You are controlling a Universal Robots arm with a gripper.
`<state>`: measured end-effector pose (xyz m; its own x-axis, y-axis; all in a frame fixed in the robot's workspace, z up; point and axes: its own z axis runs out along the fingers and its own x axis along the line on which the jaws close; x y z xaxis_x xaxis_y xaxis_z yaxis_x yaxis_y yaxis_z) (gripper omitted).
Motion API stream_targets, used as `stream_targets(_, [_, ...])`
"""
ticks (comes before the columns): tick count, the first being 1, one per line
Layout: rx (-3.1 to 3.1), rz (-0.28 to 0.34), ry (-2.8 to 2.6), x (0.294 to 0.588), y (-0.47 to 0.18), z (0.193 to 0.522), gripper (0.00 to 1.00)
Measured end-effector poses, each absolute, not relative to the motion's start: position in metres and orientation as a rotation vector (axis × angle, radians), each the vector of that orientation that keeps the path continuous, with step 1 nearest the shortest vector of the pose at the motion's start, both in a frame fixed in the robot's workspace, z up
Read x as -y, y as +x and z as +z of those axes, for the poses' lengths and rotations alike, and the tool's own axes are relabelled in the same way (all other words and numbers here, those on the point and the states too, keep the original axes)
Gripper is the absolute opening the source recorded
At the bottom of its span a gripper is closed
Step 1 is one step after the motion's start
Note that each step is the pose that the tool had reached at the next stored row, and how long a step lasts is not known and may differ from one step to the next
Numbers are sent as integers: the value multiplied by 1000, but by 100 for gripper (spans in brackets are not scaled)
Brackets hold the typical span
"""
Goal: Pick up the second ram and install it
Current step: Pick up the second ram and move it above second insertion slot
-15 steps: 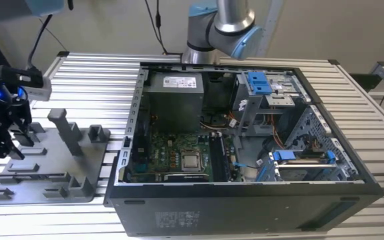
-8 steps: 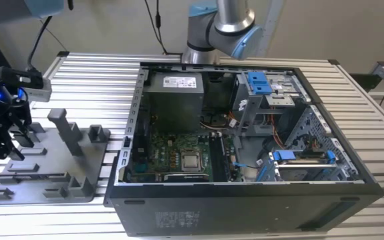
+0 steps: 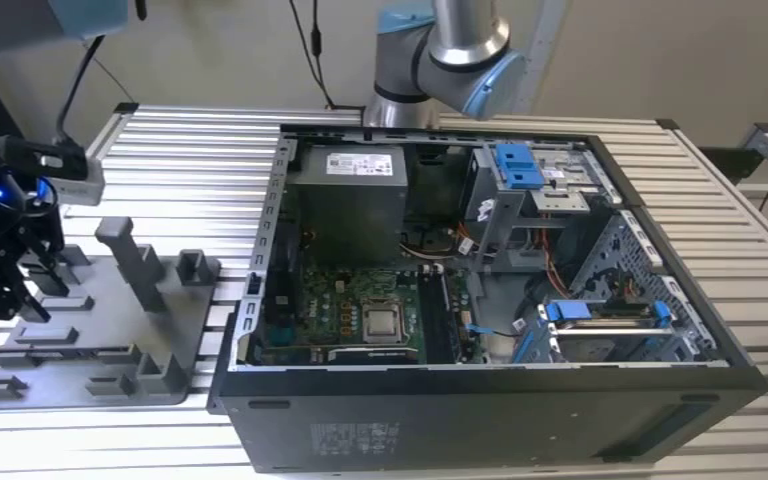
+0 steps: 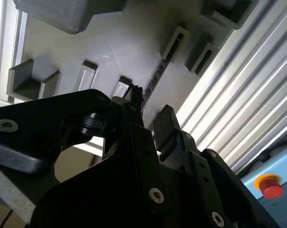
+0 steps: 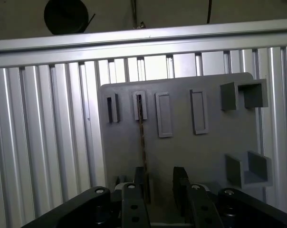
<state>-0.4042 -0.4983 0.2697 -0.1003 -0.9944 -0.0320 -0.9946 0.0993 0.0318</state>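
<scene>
The second ram (image 5: 143, 137) is a thin dark board standing on edge in a slot of the grey tray (image 5: 205, 152). In the second wrist view the ram (image 4: 156, 78) shows as a dark strip in that same slot. My gripper (image 5: 160, 179) hangs low over the tray, open, and the ram's near end runs in right beside one finger (image 5: 138, 185); the other finger (image 5: 180, 183) stands apart from it. In the exterior view the gripper (image 3: 13, 285) is at the far left, over the tray (image 3: 117, 335).
An open computer case (image 3: 491, 260) lies on the slatted metal table (image 3: 184, 150), to the right of the tray in the exterior view, with its motherboard (image 3: 357, 310) exposed. Upright grey blocks (image 3: 131, 260) rise from the tray near the gripper. A red button (image 4: 271, 186) sits beyond the table edge.
</scene>
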Motion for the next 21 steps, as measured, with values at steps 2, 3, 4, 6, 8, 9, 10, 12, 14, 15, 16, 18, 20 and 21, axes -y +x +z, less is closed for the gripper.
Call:
stream_targets(2, [-2327, 71, -2105, 498, -404, 268, 38])
stream_targets(3, [-2327, 71, -2106, 498, -404, 267, 38])
stream_targets(4, [-2327, 71, -2106, 499, -404, 267, 38])
stream_targets(6, [-2327, 71, -2105, 499, -404, 265, 38])
stream_targets(8, [-2327, 71, -2106, 499, -404, 263, 38])
stream_targets(9, [-2327, 71, -2106, 499, -404, 263, 38])
stream_targets(10, [-2327, 71, -2106, 499, -404, 262, 38])
stream_targets(12, [-2327, 71, -2106, 499, -404, 260, 38])
stream_targets(14, [-2327, 71, -2106, 499, -404, 259, 38])
stream_targets(15, [-2327, 71, -2106, 499, -404, 258, 38])
stream_targets(16, [-2327, 71, -2106, 499, -404, 258, 38])
stream_targets(18, [-2327, 71, -2106, 500, -404, 257, 38])
stream_targets(20, [-2327, 71, -2106, 500, -404, 256, 38])
stream_targets(21, [-2327, 71, -2106, 500, -404, 255, 38])
